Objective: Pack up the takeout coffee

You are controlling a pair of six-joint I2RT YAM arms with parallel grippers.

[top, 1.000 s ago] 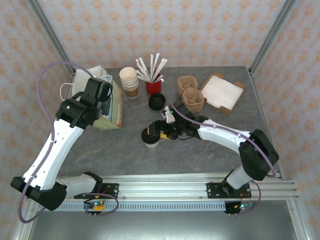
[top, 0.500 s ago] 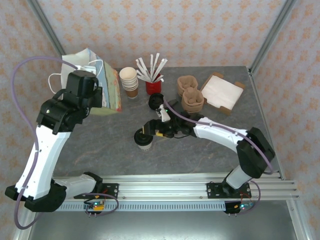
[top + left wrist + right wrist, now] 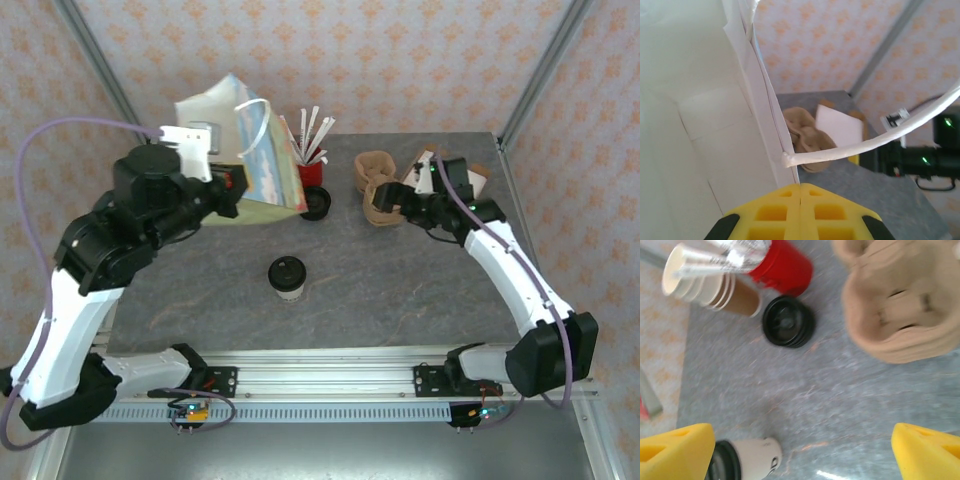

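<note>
Left end effector [image 3: 800,200] is clamped fully closed on one wall of the paper bag [image 3: 250,150], holding it tilted in the air over the back-left of the worktop [image 3: 420,290]. Risk 1: it's a single-wall pinch, so the bag could slip or fold and its mouth collapse. Risk 2: from above, the bag's lower corner sits right at the red cup [image 3: 782,265] of sticks, and a swing could knock it over. Coffee [image 3: 287,278] stands upright mid-worktop, not bagged, well apart from both arms. Right end effector [image 3: 800,452] is spread wide and empty, up near the carriers [image 3: 380,195]. It has a long reach back, and a grab high on the lid could pop it or tip the cup. Count: 1 bag, 1 lidded coffee, 1 stack of bare cups [image 3: 700,282] (number unclear), 1 red cup, 1 pile of loose black lids [image 3: 788,328], 1 carrier pile, 1 napkin stack [image 3: 837,127].
</note>
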